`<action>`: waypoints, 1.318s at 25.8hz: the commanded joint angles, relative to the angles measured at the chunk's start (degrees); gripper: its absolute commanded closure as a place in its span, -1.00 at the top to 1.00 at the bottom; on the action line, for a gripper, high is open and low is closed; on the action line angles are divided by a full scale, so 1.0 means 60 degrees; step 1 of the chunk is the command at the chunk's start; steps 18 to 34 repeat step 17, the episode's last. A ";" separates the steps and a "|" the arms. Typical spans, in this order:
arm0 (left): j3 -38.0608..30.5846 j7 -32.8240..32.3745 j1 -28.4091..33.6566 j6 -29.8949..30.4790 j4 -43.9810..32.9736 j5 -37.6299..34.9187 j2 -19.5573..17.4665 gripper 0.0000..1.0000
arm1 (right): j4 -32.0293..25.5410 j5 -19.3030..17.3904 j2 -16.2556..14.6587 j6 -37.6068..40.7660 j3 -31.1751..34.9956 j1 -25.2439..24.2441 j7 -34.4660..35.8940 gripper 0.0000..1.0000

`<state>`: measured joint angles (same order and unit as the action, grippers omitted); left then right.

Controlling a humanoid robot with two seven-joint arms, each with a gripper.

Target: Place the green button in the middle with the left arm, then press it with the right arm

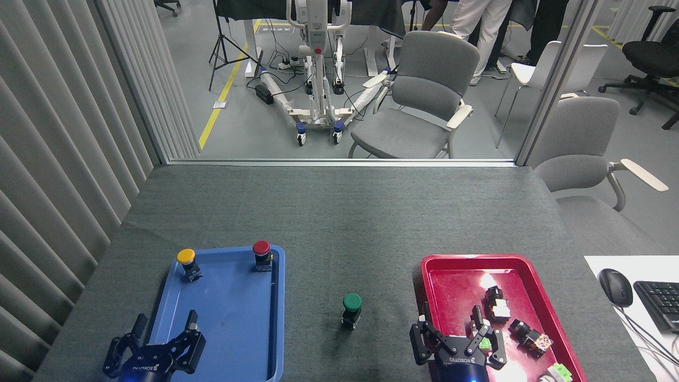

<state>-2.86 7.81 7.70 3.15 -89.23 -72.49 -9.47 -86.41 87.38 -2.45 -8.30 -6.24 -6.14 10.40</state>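
Observation:
The green button (351,307) stands upright on the dark grey felt of the middle (345,239), between the two trays, with nothing touching it. My left gripper (163,324) is at the bottom left over the blue tray's near left edge, open and empty. Over the near part of the red tray, my right gripper (453,318) is open and empty, well to the right of the green button and nearer to me.
A blue tray (228,323) holds a yellow button (186,261) and a red button (261,253). The red tray (451,276) holds several small switch parts (496,303). A mouse (615,286) and keyboard (660,302) lie at the right. Chairs stand beyond the far edge.

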 commanded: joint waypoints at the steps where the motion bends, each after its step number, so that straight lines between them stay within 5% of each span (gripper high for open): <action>1: 0.0066 -0.0042 -0.0038 0.0368 -0.0040 -0.0004 -0.0106 0.98 | -0.0013 -0.0106 -0.0104 0.0036 0.0014 -0.0017 -0.0078 1.00; 13: -0.0007 0.0310 -0.0111 0.1218 -0.0333 0.0172 -0.0502 0.98 | -0.0393 -0.0106 -0.0119 0.0036 -0.0015 -0.0179 -0.0020 1.00; 34: -0.0007 0.0324 -0.0038 0.1218 -0.0333 0.0157 -0.0502 0.98 | -0.0467 -0.0106 -0.0119 0.0051 -0.0015 -0.0266 -0.0020 1.00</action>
